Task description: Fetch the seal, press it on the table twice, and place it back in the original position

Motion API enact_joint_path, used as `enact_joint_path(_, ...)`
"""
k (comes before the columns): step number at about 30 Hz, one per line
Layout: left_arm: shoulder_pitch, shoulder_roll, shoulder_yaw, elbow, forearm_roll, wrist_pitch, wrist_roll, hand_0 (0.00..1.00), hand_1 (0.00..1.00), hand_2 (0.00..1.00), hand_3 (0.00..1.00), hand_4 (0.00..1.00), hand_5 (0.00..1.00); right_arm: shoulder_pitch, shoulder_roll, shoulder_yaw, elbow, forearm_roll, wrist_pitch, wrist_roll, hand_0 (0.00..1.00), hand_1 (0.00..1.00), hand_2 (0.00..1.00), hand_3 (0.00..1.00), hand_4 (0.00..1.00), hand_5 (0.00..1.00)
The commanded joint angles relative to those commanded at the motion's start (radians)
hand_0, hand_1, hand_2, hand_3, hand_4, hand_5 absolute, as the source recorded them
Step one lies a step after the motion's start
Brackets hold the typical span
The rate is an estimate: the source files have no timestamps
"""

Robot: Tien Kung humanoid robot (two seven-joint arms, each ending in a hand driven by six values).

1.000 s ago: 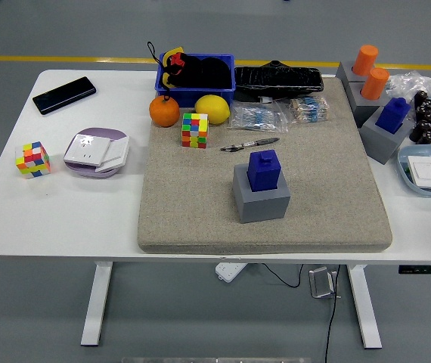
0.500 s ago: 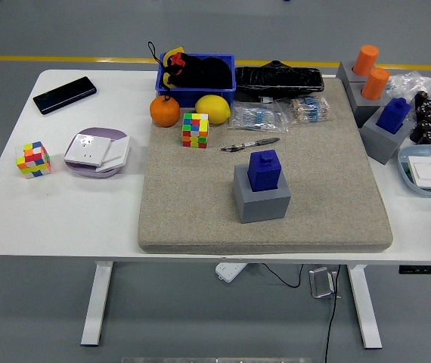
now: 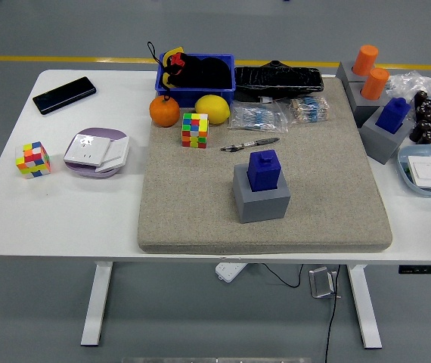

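Seal (image 3: 264, 169) upright on grey base (image 3: 262, 201) | pen (image 3: 249, 144) just behind | fingers unseen

You see the blue seal (image 3: 264, 169) standing upright in its grey block holder (image 3: 261, 200), just right of centre in the frame, on the beige mat (image 3: 193, 204) covering the white surface (image 3: 57, 212).

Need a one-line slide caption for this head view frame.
Before the fetch: blue seal sits upright in its grey holder on the beige mat; neither robot hand in view.
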Motion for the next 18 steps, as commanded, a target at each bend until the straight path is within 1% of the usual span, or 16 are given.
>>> enact_joint_path(5,-0.003,0.001,-0.008,-0.002,0.007,0.000,-0.001,0.722,0.693,0.681,0.752,0.670,0.290,-0.002,-0.001,0.000,0.001,-0.003,0.001,-0.003,0.792,0.733,0.736,0.705,0.869,0.312)
enact_joint_path(8,-0.004,0.003,0.000,-0.002,0.004,0.001,0.000,0.722,0.693,0.681,0.752,0.670,0.290,-0.002,-0.001,0.000,0.000,-0.003,0.001,-0.005,0.792,0.733,0.736,0.705,0.869,0.312)
enact_joint_path(9,-0.005,0.003,0.002,-0.002,0.003,0.001,0.000,0.722,0.693,0.681,0.752,0.669,0.289,-0.001,0.000,0.000,-0.001,-0.004,0.001,-0.005,0.789,0.731,0.735,0.699,0.855,0.297)
enact_joint_path(13,-0.019,0.010,0.020,-0.002,-0.004,0.001,0.001,0.722,0.693,0.681,0.752,0.669,0.289,0.012,0.001,0.000,-0.005,-0.007,0.004,-0.007,0.789,0.731,0.735,0.699,0.855,0.297)
enact_joint_path(18,-0.015,0.018,0.026,-0.002,-0.006,0.001,-0.001,0.722,0.693,0.681,0.751,0.669,0.290,0.008,-0.007,-0.006,-0.003,-0.007,0.008,-0.011,0.788,0.728,0.732,0.696,0.849,0.294)
